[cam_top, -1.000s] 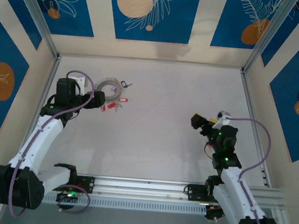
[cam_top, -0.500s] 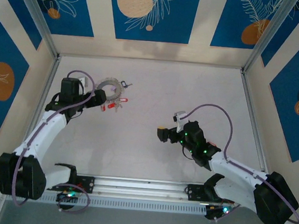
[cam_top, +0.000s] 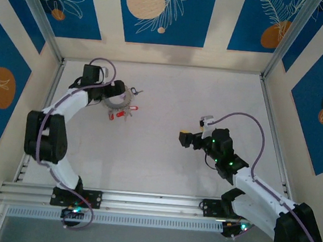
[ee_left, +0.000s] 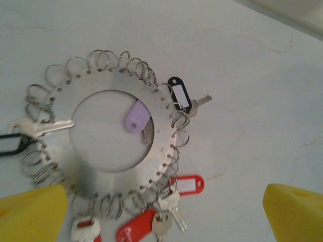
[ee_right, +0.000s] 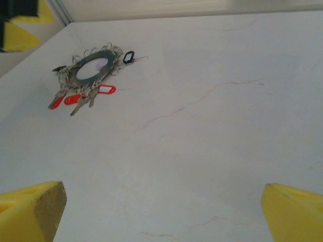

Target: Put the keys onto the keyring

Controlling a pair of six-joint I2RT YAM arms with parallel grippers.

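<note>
The keyring (ee_left: 162, 132) is a flat silvery disc with a big hole and several small wire loops round its rim. It lies on the table at the far left (cam_top: 119, 101). Keys hang from the loops: a black tag (ee_left: 179, 94), a pale purple one (ee_left: 136, 116) over the hole, and red tags (ee_left: 189, 184) at the near edge. My left gripper (cam_top: 116, 90) hovers right over the ring, open, with its yellow fingertips (ee_left: 31, 215) wide apart and nothing between them. My right gripper (cam_top: 183, 139) is open over bare table mid-right, facing the keyring (ee_right: 83, 72) from a distance.
Aluminium posts and patterned walls (cam_top: 160, 12) close in the table on three sides. The rail (cam_top: 153, 203) with both arm bases runs along the near edge. Bare pale table (ee_right: 202, 151) lies between the right gripper and the keys.
My left arm has swung its gripper from the ring's left side to just behind and over it. My right gripper swept left toward the centre, then eased slightly back right.
</note>
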